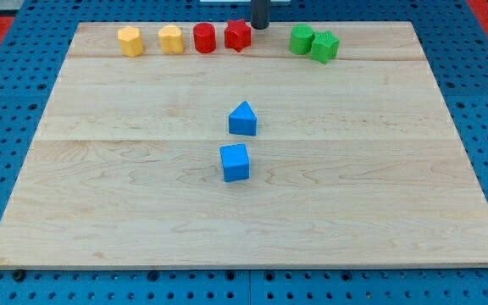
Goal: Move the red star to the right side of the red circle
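The red star (pixel 237 35) sits near the board's top edge, just right of the red circle (pixel 204 38), with a small gap between them. My tip (pixel 260 25) is at the view's top, just right of and slightly behind the red star, close to it; I cannot tell whether it touches. The rod runs up out of the view.
Two yellow blocks (pixel 130 41) (pixel 170 39) stand left of the red circle. Two green blocks (pixel 302 39) (pixel 324 47) stand right of my tip. A blue triangular block (pixel 242 119) and a blue cube (pixel 235 163) sit mid-board. The wooden board (pixel 379 186) lies on a blue pegboard.
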